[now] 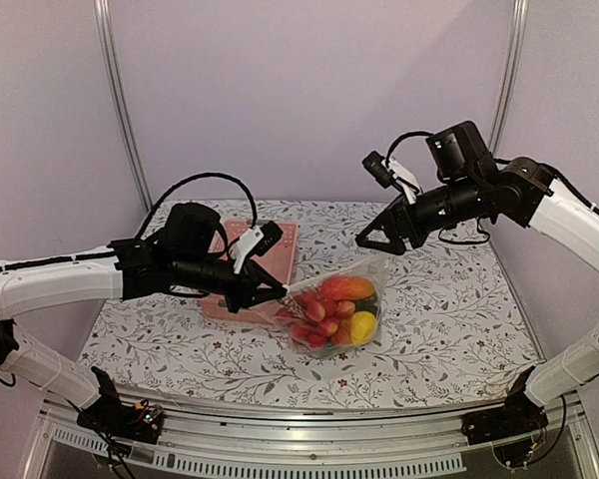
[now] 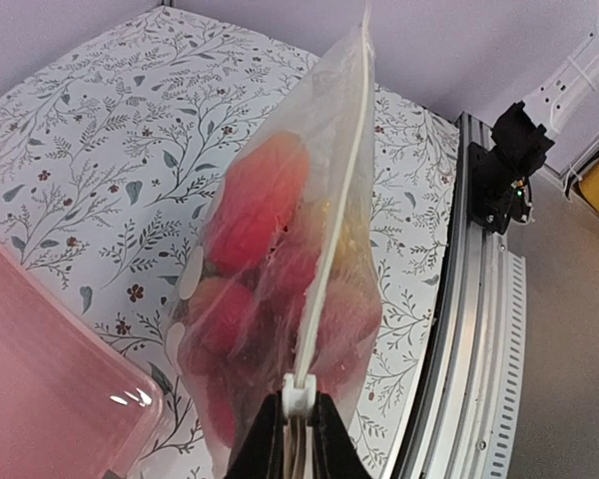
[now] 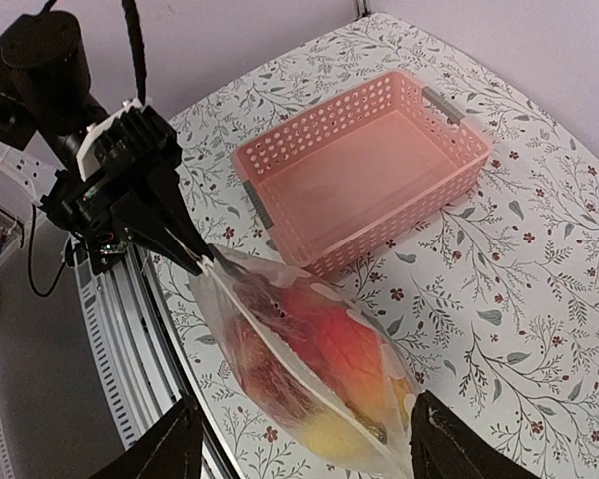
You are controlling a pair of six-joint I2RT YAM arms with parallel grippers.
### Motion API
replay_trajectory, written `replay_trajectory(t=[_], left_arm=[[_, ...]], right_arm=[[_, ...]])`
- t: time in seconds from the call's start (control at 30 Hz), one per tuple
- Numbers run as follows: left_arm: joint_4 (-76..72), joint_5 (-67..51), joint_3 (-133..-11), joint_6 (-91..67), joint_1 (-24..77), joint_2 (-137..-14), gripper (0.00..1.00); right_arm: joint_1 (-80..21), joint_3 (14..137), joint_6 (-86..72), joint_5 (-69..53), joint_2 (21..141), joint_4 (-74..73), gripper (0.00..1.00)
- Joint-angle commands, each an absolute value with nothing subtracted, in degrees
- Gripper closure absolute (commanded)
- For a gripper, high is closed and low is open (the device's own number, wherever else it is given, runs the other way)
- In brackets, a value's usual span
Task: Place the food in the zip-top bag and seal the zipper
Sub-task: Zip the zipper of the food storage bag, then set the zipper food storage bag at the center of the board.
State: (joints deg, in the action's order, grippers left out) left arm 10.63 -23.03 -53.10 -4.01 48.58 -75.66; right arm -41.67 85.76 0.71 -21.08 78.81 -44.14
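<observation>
The zip-top bag (image 1: 367,271) lies on the table just right of centre, with the food (image 1: 335,303) inside: red, orange, yellow and green pieces. My left gripper (image 1: 279,292) is shut on the white slider at the bag's left end; in the left wrist view the gripper (image 2: 299,407) pinches it, and the zipper (image 2: 336,215) runs away from the jaws over the red food (image 2: 255,215). My right gripper (image 1: 375,242) is open and empty above the bag's far right corner. In the right wrist view its fingers (image 3: 170,451) spread wide over the bag (image 3: 280,299) and the zipper (image 3: 298,367).
The pink slotted basket (image 1: 283,247) stands empty behind the left gripper, touching or nearly touching the bag; it also shows in the right wrist view (image 3: 364,165). The table's metal front rail (image 2: 479,329) runs close to the bag's near side.
</observation>
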Motion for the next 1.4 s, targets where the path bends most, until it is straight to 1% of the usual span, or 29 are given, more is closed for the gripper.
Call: replay_trajectory(t=[0.0, 0.23, 0.37, 0.47, 0.57, 0.7, 0.73, 0.83, 0.93, 1.07, 1.13, 1.23, 1.3, 1.37], left_arm=[[9.8, -22.6, -54.1, -4.5, 47.8, -74.3, 0.92], [9.7, -23.1, -54.2, -3.8, 47.7, -73.5, 0.92], [9.7, -22.8, -54.5, -3.5, 47.6, -74.1, 0.92], [9.7, -22.6, -55.2, -3.4, 47.5, -74.9, 0.92], [9.6, -21.3, -56.5, -3.8, 47.6, -76.2, 0.92], [5.4, -17.5, -58.6, -7.2, 47.6, -79.6, 0.92], [3.8, -16.2, -59.6, -8.4, 47.6, -81.2, 0.92], [-1.7, -13.8, -65.2, -10.9, 47.6, -87.5, 0.92], [-4.1, -11.1, -73.6, -9.9, 47.5, -95.3, 0.93], [-4.2, -9.4, -87.6, -7.0, 46.9, -103.8, 0.93], [-3.1, -9.5, -93.1, -4.8, 46.9, -106.8, 0.92], [-0.7, -10.2, -97.4, -1.3, 47.0, -109.1, 0.89], [0.9, -11.1, -96.2, -0.1, 47.0, -109.9, 0.83], [2.2, -13.0, -92.0, -0.1, 47.2, -109.9, 0.76]], right_arm=[[-46.9, 85.5, 6.9, -13.7, 81.9, -51.6, 0.3], [-48.2, 88.4, 10.0, -8.0, 88.0, -51.6, 0.3], [-50.2, 90.0, 11.7, -7.2, 92.0, -52.5, 0.35], [-51.6, 90.3, 12.6, -5.6, 93.5, -53.1, 0.49], [-52.4, 90.4, 12.9, -3.7, 94.1, -53.4, 0.65], [-52.1, 89.1, 12.9, 2.2, 92.9, -52.6, 0.94], [-51.6, 88.7, 13.0, 3.7, 92.7, -52.3, 0.99], [-48.2, 88.8, 12.5, 8.0, 92.2, -50.8, 1.0], [-42.7, 92.1, 11.7, 10.6, 92.2, -48.3, 1.0], [-39.3, 98.7, 11.7, 14.0, 93.7, -47.1, 1.0], [-39.1, 99.0, 11.5, 16.6, 93.7, -46.4, 1.0], [-39.2, 94.7, 11.3, 17.9, 92.0, -44.9, 1.0], [-39.2, 88.1, 11.7, 15.3, 89.2, -42.4, 0.99], [-39.4, 80.1, 11.3, 12.2, 86.5, -40.2, 0.96]])
